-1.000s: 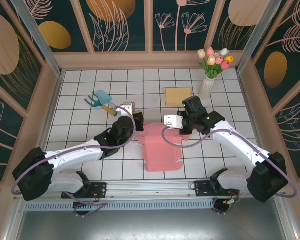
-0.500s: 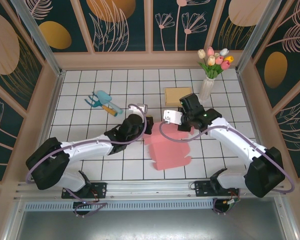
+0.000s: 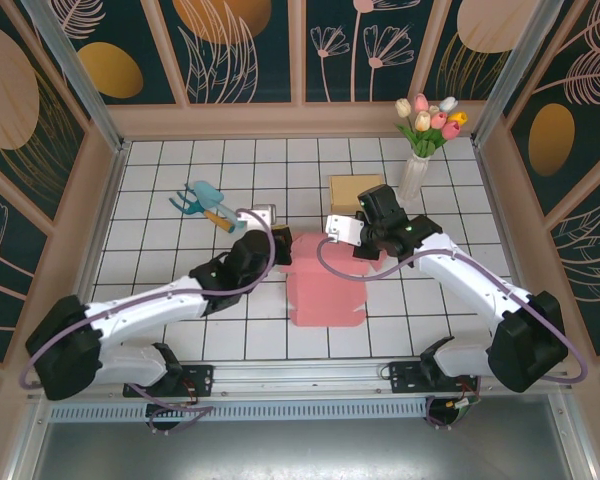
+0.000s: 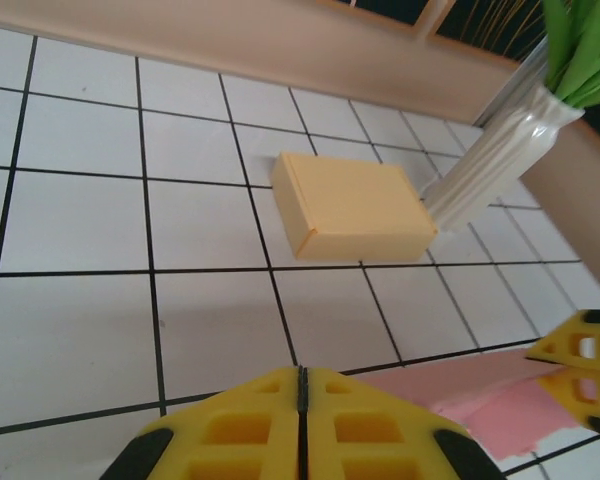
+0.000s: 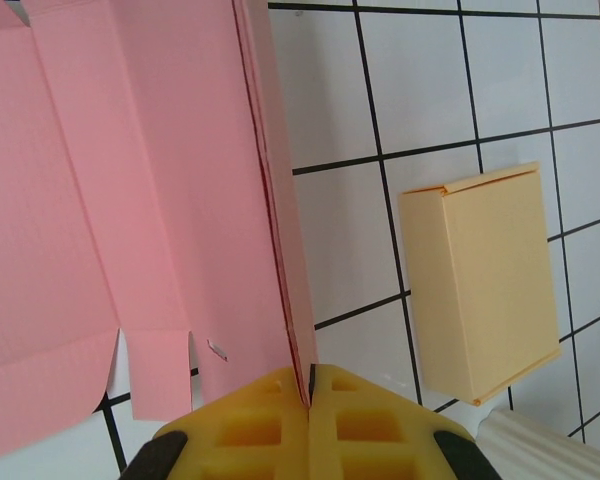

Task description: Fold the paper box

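Early fold stage — R end effector (image 5: 308,378) clamped on far-right edge of unfolded pink paper box (image 3: 325,295), L end effector (image 4: 300,378) fingers together, empty — next: lift that panel w/ L bracing.

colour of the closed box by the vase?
The box is plain pale yellow-tan, no print. It shows best in the right wrist view.

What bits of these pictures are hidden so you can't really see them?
Top view: the far corners of the pink paper box sit under the left arm and right arm.
Left wrist view: the vase has its blooms past the top edge; the pink paper box is cut by the bottom edge.
Right wrist view: the vase is a corner sliver.
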`<action>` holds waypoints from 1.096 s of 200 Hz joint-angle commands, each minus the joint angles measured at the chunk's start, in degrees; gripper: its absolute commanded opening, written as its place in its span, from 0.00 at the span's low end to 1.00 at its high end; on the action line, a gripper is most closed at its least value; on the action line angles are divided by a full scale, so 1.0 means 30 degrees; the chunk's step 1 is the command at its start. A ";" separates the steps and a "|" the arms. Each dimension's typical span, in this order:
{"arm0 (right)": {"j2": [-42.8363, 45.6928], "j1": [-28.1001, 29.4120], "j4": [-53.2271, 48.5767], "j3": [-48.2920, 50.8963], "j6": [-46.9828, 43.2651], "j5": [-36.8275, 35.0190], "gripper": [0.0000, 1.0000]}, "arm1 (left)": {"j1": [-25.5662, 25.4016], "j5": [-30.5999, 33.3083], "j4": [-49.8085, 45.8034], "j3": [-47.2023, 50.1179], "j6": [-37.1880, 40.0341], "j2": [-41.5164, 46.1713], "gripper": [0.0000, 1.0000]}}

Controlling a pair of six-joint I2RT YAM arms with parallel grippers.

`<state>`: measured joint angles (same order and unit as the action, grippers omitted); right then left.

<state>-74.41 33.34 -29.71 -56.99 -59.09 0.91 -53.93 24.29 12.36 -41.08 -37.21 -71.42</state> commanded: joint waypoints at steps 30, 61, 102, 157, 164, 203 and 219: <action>0.0048 -0.0172 0.0367 -0.0024 0.0798 -0.0385 0.00 | -0.2243 -0.1702 0.0502 0.1646 -0.1311 0.1030 0.11; 0.0134 -0.0296 0.0425 0.0126 0.0830 -0.0277 0.00 | -0.2376 -0.2934 0.3288 0.3170 -0.2421 0.0289 0.08; 0.0331 -0.0327 0.0430 0.0292 0.0861 0.0033 0.00 | -0.1531 0.0753 0.2640 0.3178 -0.1963 0.0137 0.03; 0.0624 -0.0304 0.0742 0.0433 0.0888 0.0370 0.00 | 0.0151 0.0959 0.3064 0.2612 -0.1437 -0.0492 0.01; 0.0617 -0.0304 0.0735 0.0452 0.0895 0.0394 0.00 | 0.0213 0.1180 0.3069 0.2507 -0.1486 -0.0618 0.02; 0.0735 -0.0088 0.0971 0.0555 0.0895 0.0679 0.00 | 0.0334 0.0671 0.3749 0.1579 -0.0867 -0.1435 0.02; 0.0674 0.0070 0.1013 0.0568 0.0830 0.0761 0.00 | 0.0323 0.0553 0.3785 0.0904 -0.0306 -0.1910 0.02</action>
<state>-73.60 32.77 -28.34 -56.10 -57.65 1.58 -53.15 26.02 20.86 -34.37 -41.19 -75.44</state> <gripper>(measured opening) 0.067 0.059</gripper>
